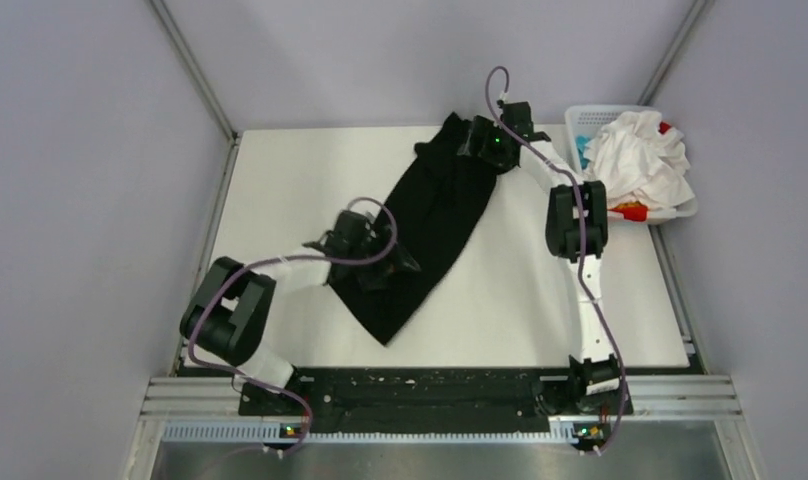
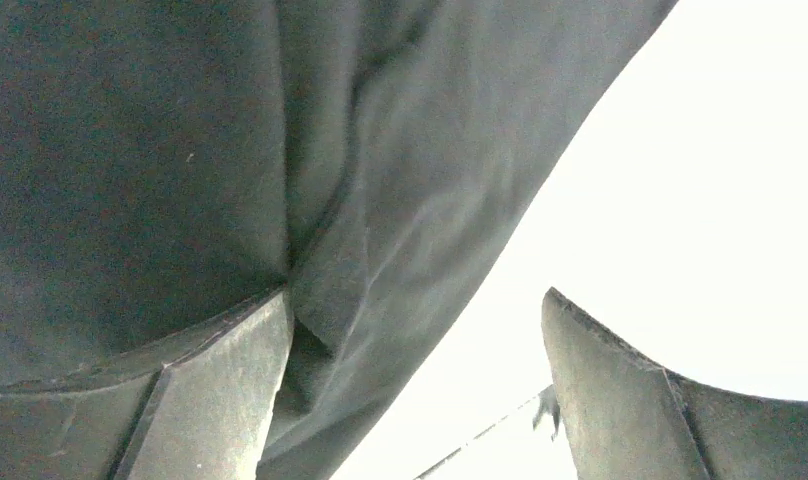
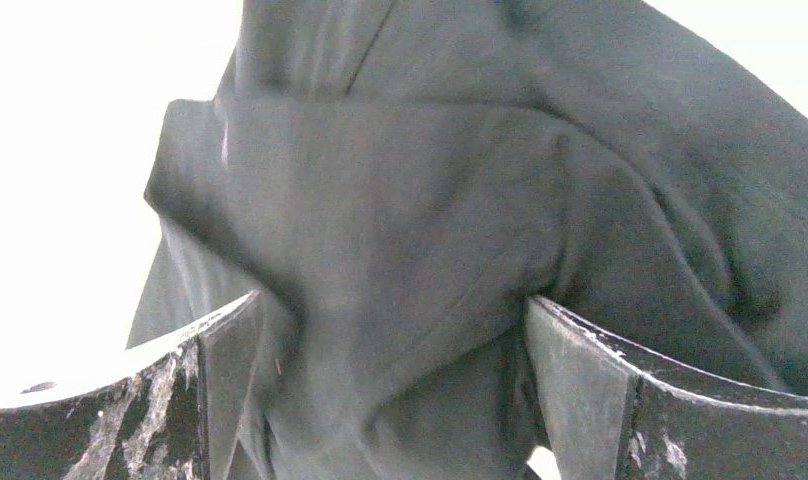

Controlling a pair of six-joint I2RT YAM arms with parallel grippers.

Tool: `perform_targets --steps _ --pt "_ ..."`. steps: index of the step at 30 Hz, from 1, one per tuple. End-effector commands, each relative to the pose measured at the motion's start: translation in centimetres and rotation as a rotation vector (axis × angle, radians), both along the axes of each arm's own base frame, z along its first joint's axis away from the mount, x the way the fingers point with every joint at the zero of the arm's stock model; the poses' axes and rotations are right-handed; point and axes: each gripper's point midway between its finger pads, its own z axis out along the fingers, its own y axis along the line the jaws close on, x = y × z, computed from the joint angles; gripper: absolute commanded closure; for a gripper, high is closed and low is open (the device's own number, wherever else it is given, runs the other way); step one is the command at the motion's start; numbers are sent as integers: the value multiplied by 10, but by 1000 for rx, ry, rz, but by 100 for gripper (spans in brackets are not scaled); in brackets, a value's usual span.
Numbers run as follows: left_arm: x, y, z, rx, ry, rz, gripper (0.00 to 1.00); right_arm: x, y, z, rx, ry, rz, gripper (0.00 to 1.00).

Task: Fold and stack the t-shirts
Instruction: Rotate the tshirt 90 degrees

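The large black t-shirt (image 1: 435,225) lies as a long crumpled strip, running diagonally from the far middle of the table to the near middle. My left gripper (image 1: 398,264) is low over its near part, jaws open. In the left wrist view (image 2: 417,296) the shirt's edge (image 2: 380,200) runs between the fingers. My right gripper (image 1: 472,140) is at the shirt's far end, jaws open. In the right wrist view (image 3: 392,300) a bunched fold of the black shirt (image 3: 400,220) fills the gap between the fingers. White t-shirts (image 1: 635,160) with red and blue bits are heaped in the basket.
The white lattice basket (image 1: 592,114) stands at the table's far right corner, right of my right arm. The white table (image 1: 290,200) is walled by grey panels on the left, back and right. A black rail runs along the near edge.
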Motion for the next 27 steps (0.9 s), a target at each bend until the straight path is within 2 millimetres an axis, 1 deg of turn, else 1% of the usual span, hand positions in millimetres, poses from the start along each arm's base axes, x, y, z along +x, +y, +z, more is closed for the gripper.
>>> perform_targets --steps 1,2,3,4,5,6,7,8,10,12,14,16,18,19,21,22,23,25,26,27 --pt "-128 -68 -43 -84 336 -108 1 -6 70 -53 68 108 140 1" --pt "-132 -78 -41 -80 330 -127 1 2 91 -43 93 62 159 1" --pt "-131 -89 -37 -81 322 -148 1 5 111 -44 117 39 177 1" --pt "-130 -101 -31 -91 311 -172 1 11 125 -41 150 11 174 1" --pt "-127 -118 -20 -115 286 -210 1 16 137 -36 199 -4 152 1" --pt "-129 -132 -12 -122 271 -249 1 23 145 -28 235 -41 141 1" --pt "-129 -141 -6 -119 254 -270 1 30 147 -20 263 -75 120 1" --pt "-130 -145 -4 -100 237 -294 1 36 146 -11 271 -106 97 1" --pt "-128 -141 -3 -30 235 -292 1 46 142 14 260 -172 71 1" --pt "-124 -138 3 -6 211 -286 1 51 138 42 240 -235 74 1" --pt "-122 -136 14 -14 172 -286 1 53 133 75 204 -305 82 1" --pt "-119 -131 30 -7 122 -280 1 51 127 110 163 -366 97 1" --pt "-115 -122 46 25 61 -269 1 41 121 140 121 -398 126 1" --pt "-114 -114 54 47 34 -257 1 33 118 152 100 -402 143 1" --pt "-116 -97 63 91 -6 -239 1 12 105 166 45 -374 159 1" --pt "-118 -87 65 118 -17 -230 1 0 98 170 16 -358 158 1" --pt "-122 -77 64 146 -22 -224 1 -19 87 157 -18 -304 153 1" --pt "-134 -56 59 202 -8 -213 1 -55 62 145 -83 -240 111 1" --pt "-143 -44 51 227 14 -215 1 -78 51 140 -98 -206 99 1" --pt "-151 -40 50 225 23 -222 1 -103 42 130 -109 -168 92 1"
